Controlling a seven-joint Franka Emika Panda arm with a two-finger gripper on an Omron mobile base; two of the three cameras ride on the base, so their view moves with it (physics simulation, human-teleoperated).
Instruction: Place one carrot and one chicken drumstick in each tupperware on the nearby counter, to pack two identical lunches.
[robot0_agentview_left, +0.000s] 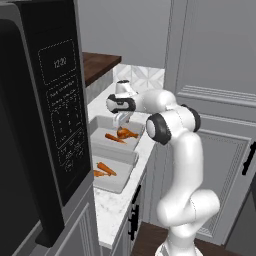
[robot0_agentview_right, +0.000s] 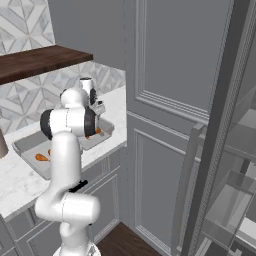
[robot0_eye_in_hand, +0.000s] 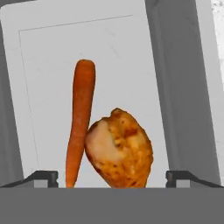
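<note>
At my nine o'clock stands a black microwave (robot0_agentview_left: 45, 125). A dark wooden shelf (robot0_agentview_left: 100, 64) runs toward twelve, patterned grey tiles (robot0_agentview_right: 30, 95) behind it. Tall grey panelled doors (robot0_agentview_left: 220, 100) rise at two o'clock; dark wood floor (robot0_agentview_right: 125, 242) lies below.

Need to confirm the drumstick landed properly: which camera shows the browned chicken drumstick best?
The hand view: the browned chicken drumstick is close up, touching the orange carrot in the light-grey tray. The left base view shows it small below the pincer; in the right base view the arm blocks it.
</note>
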